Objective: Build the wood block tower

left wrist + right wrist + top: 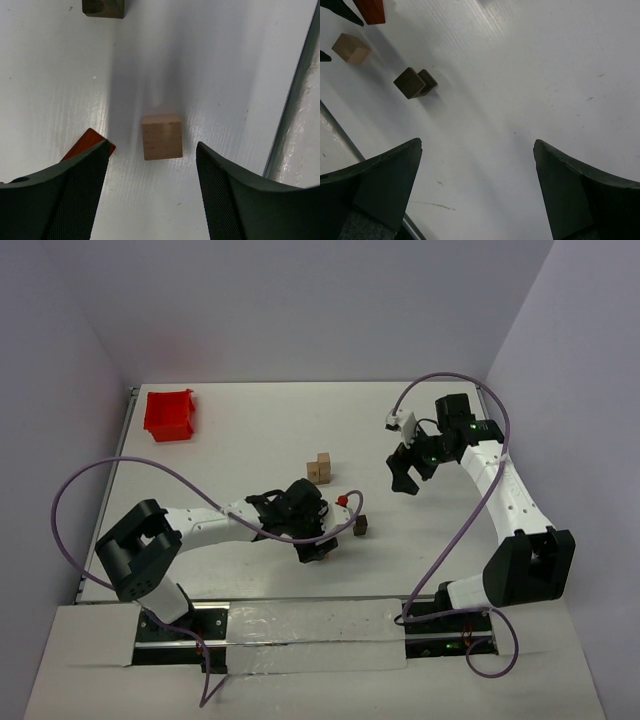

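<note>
The white bench (pixel 250 440) is carrying a red bin (pixel 170 415) in its far left corner. Near the middle, a few tan blocks (pixel 320 469) are sitting pressed together. Nearer the front, a reddish-brown wedge (pixel 343 500) and a dark brown block (pixel 360 525) are lying apart, and a light tan cube (pixel 161 136) is resting flat near the wedge, not touching it.

The left arm (pixel 200 525) stretches out low, its wrist bent over so that the left gripper (pixel 312 545) points down. Its 2 fingers (pixel 75 190) stand apart, pads facing inward. The right arm (pixel 510 500) arches up and over. The right gripper (pixel 405 480) hangs from it, seemingly a little tilted, its 2 jaws spread wide.
</note>
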